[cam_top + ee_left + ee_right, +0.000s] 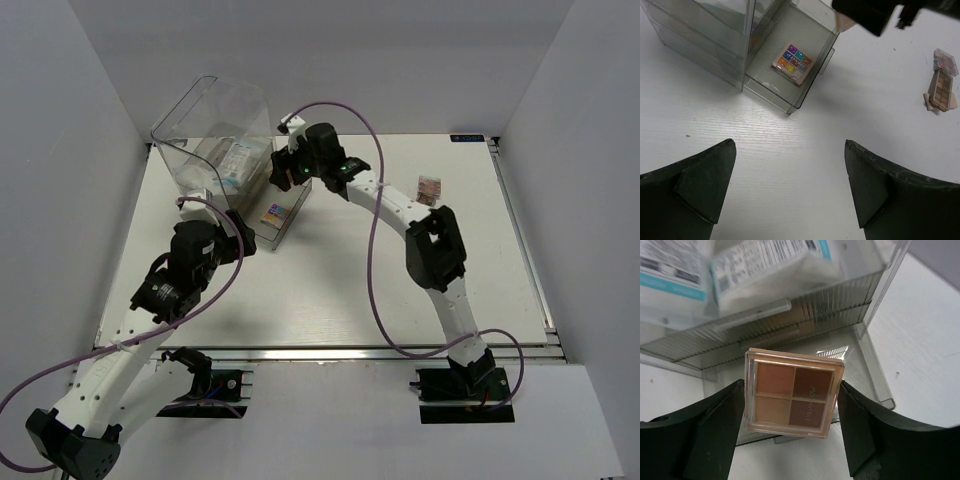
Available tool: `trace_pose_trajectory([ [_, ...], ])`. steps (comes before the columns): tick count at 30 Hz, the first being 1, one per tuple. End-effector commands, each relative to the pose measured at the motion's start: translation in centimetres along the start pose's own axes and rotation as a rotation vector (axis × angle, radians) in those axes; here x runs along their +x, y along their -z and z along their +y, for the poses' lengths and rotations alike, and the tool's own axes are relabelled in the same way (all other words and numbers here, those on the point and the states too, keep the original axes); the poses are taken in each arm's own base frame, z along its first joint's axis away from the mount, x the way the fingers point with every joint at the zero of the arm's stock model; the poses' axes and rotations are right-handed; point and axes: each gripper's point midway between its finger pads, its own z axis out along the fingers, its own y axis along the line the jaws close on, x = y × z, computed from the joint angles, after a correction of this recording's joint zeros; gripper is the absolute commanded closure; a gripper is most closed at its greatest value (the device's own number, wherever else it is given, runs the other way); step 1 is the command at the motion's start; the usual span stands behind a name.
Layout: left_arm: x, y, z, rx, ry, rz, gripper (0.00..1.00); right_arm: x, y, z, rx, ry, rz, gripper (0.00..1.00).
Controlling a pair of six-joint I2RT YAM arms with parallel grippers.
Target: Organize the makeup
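My right gripper (791, 385) is shut on a square four-pan brown eyeshadow palette (790, 402), held by its two side edges above the pulled-out bottom drawer (867, 365) of the clear drawer box (210, 130). In the top view the right gripper (285, 172) hangs at the box's front. A colourful palette (792, 62) lies in that open drawer (765, 82). Two clear packets with white contents (765, 262) lie in the compartment above. More palettes (941, 87) lie on the table to the right. My left gripper (790, 150) is open over bare table, holding nothing.
The loose palettes (430, 188) sit at the table's back right. A purple cable (375, 250) loops over the right arm. White walls close in the table on the left, back and right.
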Motion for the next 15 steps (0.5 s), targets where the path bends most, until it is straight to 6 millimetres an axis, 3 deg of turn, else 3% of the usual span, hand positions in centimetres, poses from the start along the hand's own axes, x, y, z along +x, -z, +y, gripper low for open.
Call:
trace_pose_trajectory([
  [1, -1.4, 0.5, -0.2, 0.003, 0.03, -0.045, 0.02, 0.7, -2.4, -0.3, 0.0, -0.026, -0.012, 0.73],
  [4, -1.0, 0.4, -0.2, 0.005, 0.037, -0.039, 0.02, 0.1, -3.6, -1.5, 0.044, 0.003, -0.064, 0.66],
  [6, -0.5, 0.2, -0.2, 0.004, 0.032, -0.019, 0.02, 0.3, -4.2, -2.0, 0.056, 0.062, -0.069, 0.54],
  [7, -0.6, 0.1, -0.3, 0.006, 0.035, -0.018, 0.02, 0.9, -4.5, -2.2, 0.064, 0.078, -0.059, 0.46],
  [8, -0.4, 0.0, -0.2, 0.005, 0.032, -0.014, 0.02, 1.1, -4.6, -2.3, 0.067, 0.097, -0.054, 0.26],
  [10, -0.4, -0.1, -0.4, 0.011, 0.033, -0.015, 0.02, 1.2, -4.7, -2.4, 0.064, 0.142, -0.061, 0.11],
  [15, -0.6, -0.3, -1.0, 0.038, 0.031, -0.016, 0.02, 0.7, -2.3, -1.8, 0.008, 0.271, -0.048, 0.11],
])
